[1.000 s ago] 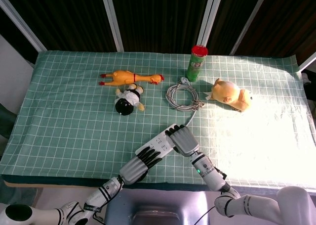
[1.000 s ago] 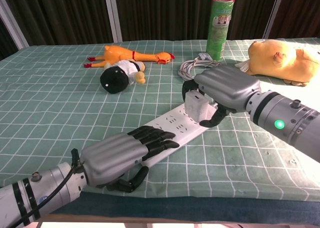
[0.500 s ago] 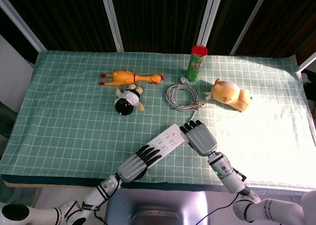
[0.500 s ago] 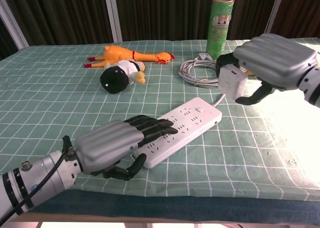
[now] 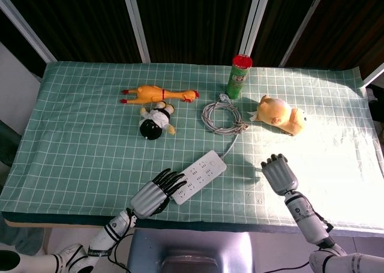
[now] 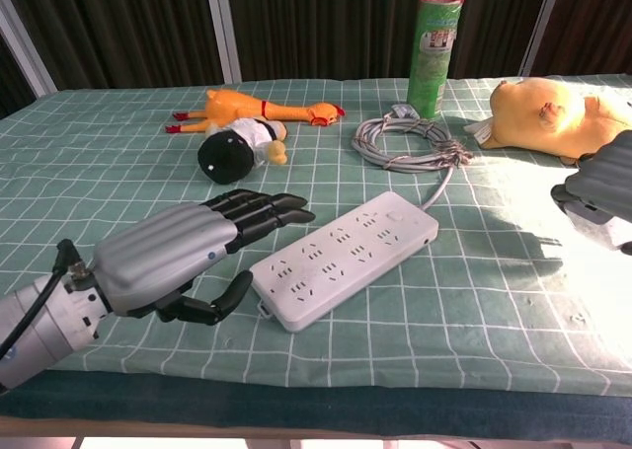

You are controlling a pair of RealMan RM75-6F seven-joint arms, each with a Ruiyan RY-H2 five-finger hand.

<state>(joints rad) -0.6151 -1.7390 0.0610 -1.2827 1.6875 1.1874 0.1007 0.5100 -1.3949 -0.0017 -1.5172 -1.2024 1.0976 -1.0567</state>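
A white power strip (image 5: 200, 176) (image 6: 346, 258) lies slantwise near the table's front edge, and its grey cord runs back to a coiled cable (image 5: 223, 117) (image 6: 405, 139). My left hand (image 5: 157, 192) (image 6: 188, 252) hovers just left of the strip's near end, fingers stretched out and holding nothing. My right hand (image 5: 279, 173) (image 6: 602, 197) is off to the right of the strip, fingers curled down. In the chest view it is half cut off by the frame edge and grips a pale plug block (image 6: 595, 227).
At the back lie a rubber chicken (image 5: 159, 94), a small doll (image 5: 155, 120), a green tube can (image 5: 238, 76) and a yellow plush animal (image 5: 280, 114). A green checked cloth (image 5: 84, 147) covers the table. Strong sunlight falls on the right side.
My right hand pulled the white plug block out of the strip and carried it right and toward the front. My left hand lifted off the strip and drew back to its left end.
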